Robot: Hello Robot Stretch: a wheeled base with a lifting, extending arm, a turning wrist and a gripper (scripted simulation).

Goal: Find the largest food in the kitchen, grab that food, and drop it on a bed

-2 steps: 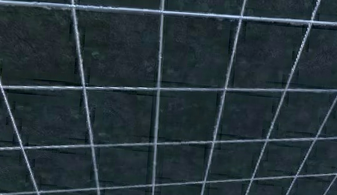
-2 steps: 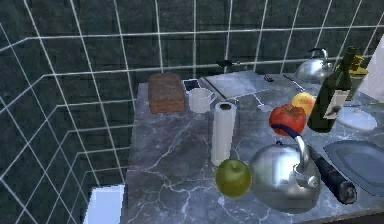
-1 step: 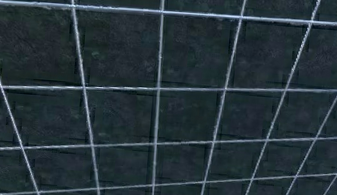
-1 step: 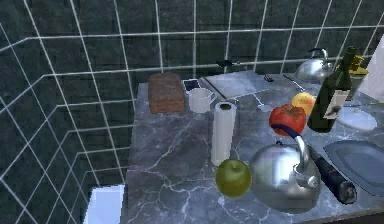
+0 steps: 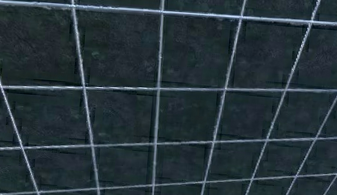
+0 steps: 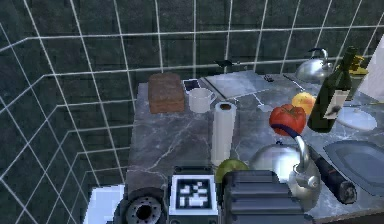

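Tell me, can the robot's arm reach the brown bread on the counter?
Maybe. The bread lies far back on the counter with bare marble before it, but the paper towel roll stands right ahead of the arm and might get bumped.

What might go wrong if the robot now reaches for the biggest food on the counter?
1. The upright white paper-towel roll stands nearer than the brown bread loaf; a reach toward the loaf may topple it.
2. The white cup sits right beside the loaf and may get pushed.
3. The dark tiled wall lies ahead; driving forward may bump it.
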